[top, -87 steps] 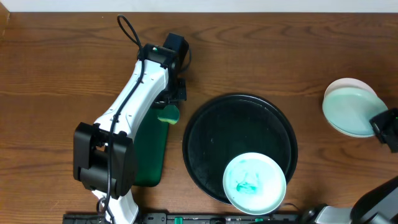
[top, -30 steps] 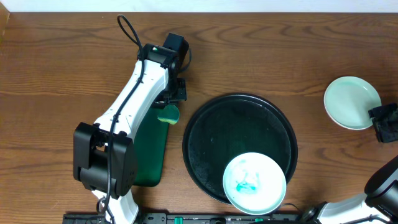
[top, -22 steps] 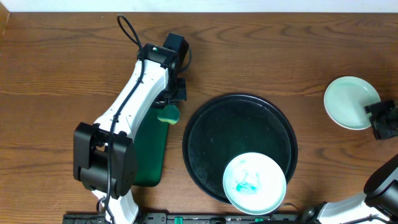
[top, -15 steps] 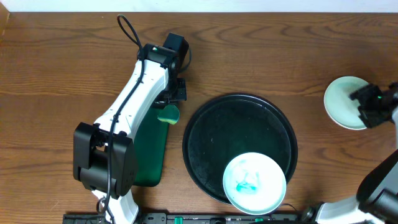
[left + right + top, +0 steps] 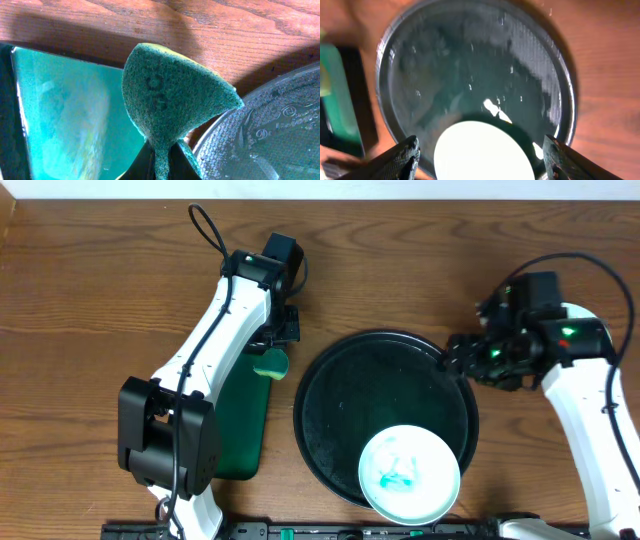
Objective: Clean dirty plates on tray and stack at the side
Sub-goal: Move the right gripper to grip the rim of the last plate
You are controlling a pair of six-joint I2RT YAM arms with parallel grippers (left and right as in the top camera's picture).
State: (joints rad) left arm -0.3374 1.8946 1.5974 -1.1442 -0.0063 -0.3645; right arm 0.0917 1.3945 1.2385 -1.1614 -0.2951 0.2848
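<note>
One white plate (image 5: pixel 409 473) with turquoise smears lies at the front of the round black tray (image 5: pixel 340 395). My right gripper (image 5: pixel 452 361) hovers open over the tray's right rim. In the right wrist view the plate (image 5: pixel 482 152) shows plain white below and between the spread fingers (image 5: pixel 402 157), with the gripper (image 5: pixel 480 147) holding nothing. My left gripper (image 5: pixel 277 345) hangs at the tray's left, shut on a green sponge (image 5: pixel 270 364). From the left wrist the sponge (image 5: pixel 170 95) stands pinched in the gripper (image 5: pixel 161 167), beside the tray rim (image 5: pixel 260 135).
A rectangular green tray (image 5: pixel 243 420) lies under the left arm, also seen as the green tray (image 5: pixel 65 110) in the left wrist view. The right arm (image 5: pixel 590 410) covers the wooden tabletop at the far right. A black cable (image 5: pixel 205 225) loops at the back left.
My right gripper left a pale plate on the table at the far right, then swung left over the tray's right rim, jaws widening. The left arm and sponge stayed still.
</note>
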